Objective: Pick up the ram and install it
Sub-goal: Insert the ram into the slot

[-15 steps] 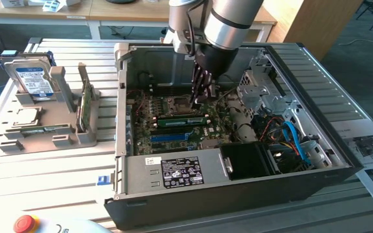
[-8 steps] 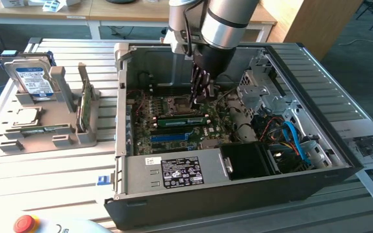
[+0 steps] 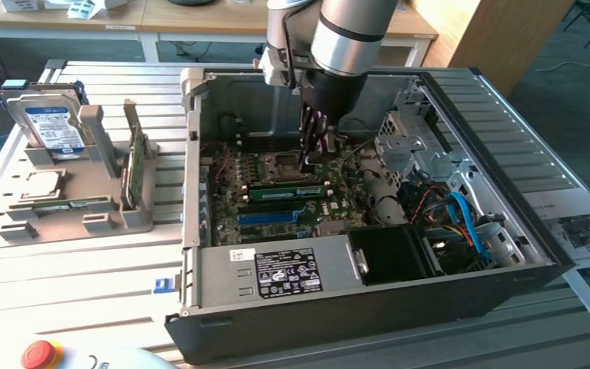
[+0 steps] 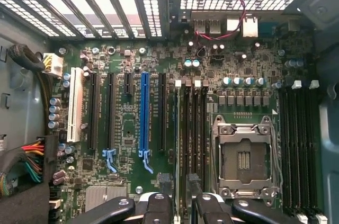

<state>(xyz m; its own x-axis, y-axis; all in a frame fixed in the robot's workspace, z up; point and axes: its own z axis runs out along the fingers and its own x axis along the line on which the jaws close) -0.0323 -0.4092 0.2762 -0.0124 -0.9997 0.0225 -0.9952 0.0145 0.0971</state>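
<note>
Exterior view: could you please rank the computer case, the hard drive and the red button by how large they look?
1. computer case, by far the largest
2. hard drive
3. red button, smallest, though nearest the camera

The arm (image 3: 341, 38) points straight down, jaws spread apart.

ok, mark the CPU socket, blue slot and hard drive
CPU socket (image 4: 244, 156): wrist view, its centre.
blue slot (image 4: 144, 113): wrist view, mid-length.
hard drive (image 3: 51, 127): exterior view, its label.
</note>
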